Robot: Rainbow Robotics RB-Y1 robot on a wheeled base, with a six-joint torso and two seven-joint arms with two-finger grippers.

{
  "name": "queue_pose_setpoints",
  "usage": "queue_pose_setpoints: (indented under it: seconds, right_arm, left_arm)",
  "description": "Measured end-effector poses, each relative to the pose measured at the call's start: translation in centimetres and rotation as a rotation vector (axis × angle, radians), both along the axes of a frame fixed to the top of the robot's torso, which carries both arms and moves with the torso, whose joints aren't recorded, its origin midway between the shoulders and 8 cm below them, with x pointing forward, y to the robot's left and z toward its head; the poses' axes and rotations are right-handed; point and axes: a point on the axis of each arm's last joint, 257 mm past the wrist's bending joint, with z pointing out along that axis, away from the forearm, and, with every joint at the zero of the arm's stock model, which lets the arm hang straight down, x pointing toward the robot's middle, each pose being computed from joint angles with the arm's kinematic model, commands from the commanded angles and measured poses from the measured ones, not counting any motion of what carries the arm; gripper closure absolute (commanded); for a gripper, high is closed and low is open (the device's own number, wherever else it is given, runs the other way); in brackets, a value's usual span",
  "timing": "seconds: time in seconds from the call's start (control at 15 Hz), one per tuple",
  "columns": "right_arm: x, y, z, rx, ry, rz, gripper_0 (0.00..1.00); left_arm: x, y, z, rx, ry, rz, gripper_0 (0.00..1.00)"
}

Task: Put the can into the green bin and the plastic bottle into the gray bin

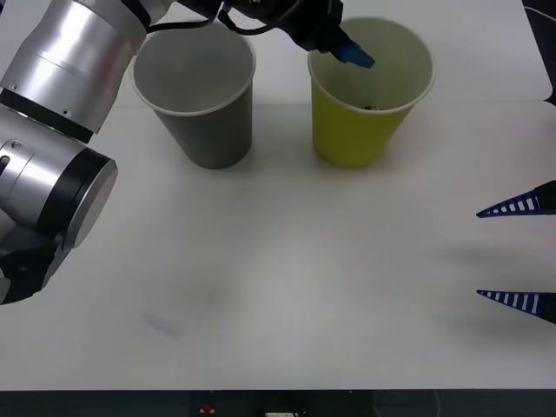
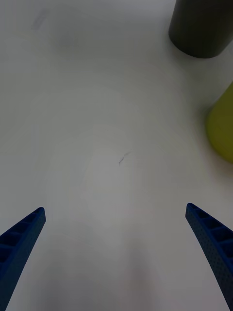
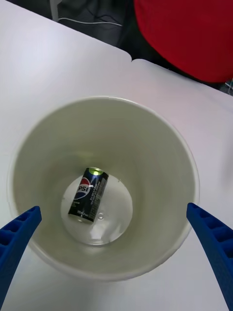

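Small dark can [image 3: 88, 193] lies on its side on the pale floor of the tapered green bin [image 1: 356, 130]; left gripper [image 3: 116, 257] above its rim, ribbed blue fingers apart, empty; gray bin [image 1: 213, 130] just beside; right gripper [image 1: 517, 252] spread wide over bare white table [image 1: 287, 287].

Left arm [image 1: 61, 113] reaches forward and across, wrist high, left gripper [image 3: 116, 252] pointing down with fingers [image 3: 17, 238] spread wide, apparently holding nothing. Right gripper [image 1: 517, 252] sits low at right, fingers [image 2: 208, 238] apart, idle.
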Motion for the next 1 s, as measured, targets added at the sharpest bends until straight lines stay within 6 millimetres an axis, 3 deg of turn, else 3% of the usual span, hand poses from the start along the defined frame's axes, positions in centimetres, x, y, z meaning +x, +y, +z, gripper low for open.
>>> queue_pose_setpoints:
  seconds: [0.33, 0.6, 1.0]
  right_arm:
    - [0.0, 0.0, 0.0, 0.000, 0.000, 0.000, 0.00]
    - [0.0, 0.0, 0.0, 0.000, 0.000, 0.000, 0.00]
    - [0.0, 0.0, 0.0, 0.000, 0.000, 0.000, 0.00]
  left_arm:
    - [-1.7, 6.1, 0.1, 0.070, -0.029, -0.101, 0.00]
    - [-3.4, 9.1, -0.6, 0.068, -0.091, -0.180, 0.00]
    - [-7.5, 13.5, -3.3, 0.143, -0.225, -0.206, 0.00]
